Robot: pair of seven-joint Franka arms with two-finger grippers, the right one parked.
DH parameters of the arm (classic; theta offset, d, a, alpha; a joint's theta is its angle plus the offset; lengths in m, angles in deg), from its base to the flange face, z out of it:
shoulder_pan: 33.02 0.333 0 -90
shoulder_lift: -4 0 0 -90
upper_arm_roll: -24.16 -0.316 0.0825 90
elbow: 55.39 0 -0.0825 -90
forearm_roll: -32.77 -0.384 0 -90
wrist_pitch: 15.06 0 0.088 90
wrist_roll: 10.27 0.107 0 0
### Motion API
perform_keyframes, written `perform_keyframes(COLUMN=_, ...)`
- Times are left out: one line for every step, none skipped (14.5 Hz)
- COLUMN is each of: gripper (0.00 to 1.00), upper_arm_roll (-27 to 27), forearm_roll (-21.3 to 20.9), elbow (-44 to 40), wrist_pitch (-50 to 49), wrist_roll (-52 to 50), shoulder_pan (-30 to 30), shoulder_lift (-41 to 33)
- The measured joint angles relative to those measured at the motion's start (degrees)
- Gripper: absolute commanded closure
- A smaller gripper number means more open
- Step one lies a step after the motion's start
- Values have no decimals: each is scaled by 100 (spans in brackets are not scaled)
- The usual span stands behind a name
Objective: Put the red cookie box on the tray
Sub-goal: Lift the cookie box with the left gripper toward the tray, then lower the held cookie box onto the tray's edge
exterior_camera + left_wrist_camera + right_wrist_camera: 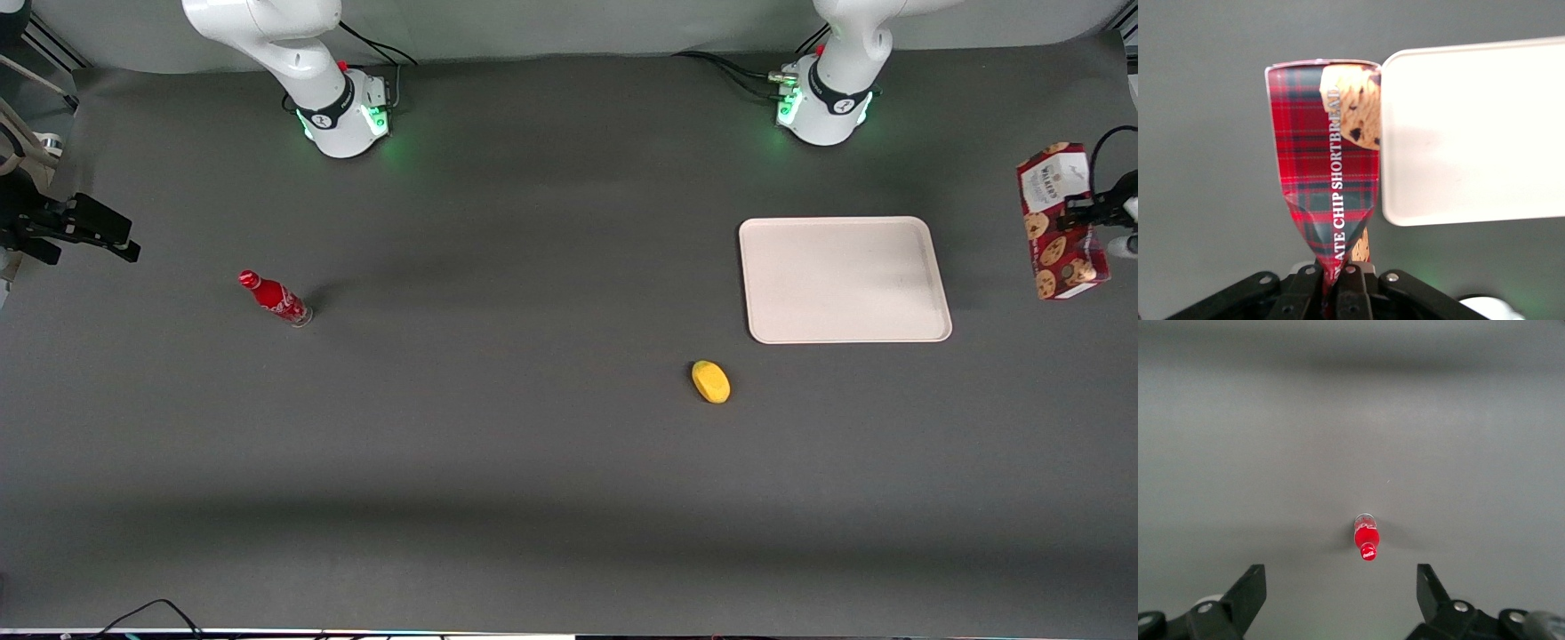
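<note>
Gripper (1333, 283) clamps red cookie box (1058, 222) (carton pinched, visibly creased), held aloft just beside tray (845, 280). Risk: crushed cardboard slips, box drops short onto worktop (533, 462).

A red soda bottle (275, 299) stands toward the parked arm's end; a yellow, possibly lemon-like fruit (710, 381) lies mid-table.

Even, soft overhead light on the dark bench (533, 462), faint shadows beside the bottle (276, 299), green glow at the arm bases, tray (1471, 133) glaring white.
</note>
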Motion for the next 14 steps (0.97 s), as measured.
perform_keyframes(gripper=100, upper_arm_roll=313, forearm_roll=-29, elbow=-54, wrist_pitch=-157, wrist_roll=-471, shoulder_pan=-14, shoulder_lift=-29)
perform_keyframes(gripper=100, upper_arm_roll=567, forearm_roll=-56, elbow=-62, wrist_pitch=-258, wrist_roll=-843, shoulder_pan=-26, shoulder_lift=-38)
perform_keyframes(gripper=100, upper_arm_roll=733, forearm_roll=-76, elbow=-24, wrist_pitch=-288, wrist_roll=-1073, shoulder_pan=-34, shoulder_lift=-37)
perform_keyframes(gripper=100, upper_arm_roll=812, forearm_roll=-92, elbow=68, wrist_pitch=-281, wrist_roll=-1186, shoulder_pan=-39, shoulder_lift=-33)
perform_keyframes(gripper=100, upper_arm_roll=823, forearm_roll=-102, elbow=212, wrist_pitch=-209, wrist_roll=-1221, shoulder_pan=-38, shoulder_lift=-29)
perform_keyframes(gripper=100, upper_arm_roll=806, forearm_roll=-108, elbow=408, wrist_pitch=-47, wrist_roll=-1225, shoulder_pan=-37, shoulder_lift=-26)
perform_keyframes(gripper=100, upper_arm_roll=786, forearm_roll=-110, elbow=638, wrist_pitch=168, wrist_roll=-1226, shoulder_pan=-34, shoulder_lift=-24)
perform_keyframes(gripper=100, upper_arm_roll=772, forearm_roll=-110, elbow=893, wrist_pitch=441, wrist_roll=-1226, shoulder_pan=-30, shoulder_lift=-20)
perform_keyframes(gripper=100, upper_arm_roll=765, forearm_roll=-109, elbow=1145, wrist_pitch=735, wrist_roll=-1230, shoulder_pan=-28, shoulder_lift=-16)
perform_keyframes(gripper=100, upper_arm_roll=765, forearm_roll=-105, elbow=1379, wrist_pitch=1022, wrist_roll=-1257, shoulder_pan=-29, shoulder_lift=-5)
perform_keyframes(gripper=100, upper_arm_roll=765, forearm_roll=-103, elbow=1565, wrist_pitch=1274, wrist_roll=-1323, shoulder_pan=-28, shoulder_lift=17)
perform_keyframes(gripper=100, upper_arm_roll=766, forearm_roll=-103, elbow=1708, wrist_pitch=1488, wrist_roll=-1381, shoulder_pan=-29, shoulder_lift=53)
perform_keyframes(gripper=100, upper_arm_roll=767, forearm_roll=-103, elbow=1817, wrist_pitch=1691, wrist_roll=-1417, shoulder_pan=-29, shoulder_lift=103)
perform_keyframes(gripper=100, upper_arm_roll=767, forearm_roll=-103, elbow=1893, wrist_pitch=1906, wrist_roll=-1438, shoulder_pan=-29, shoulder_lift=172)
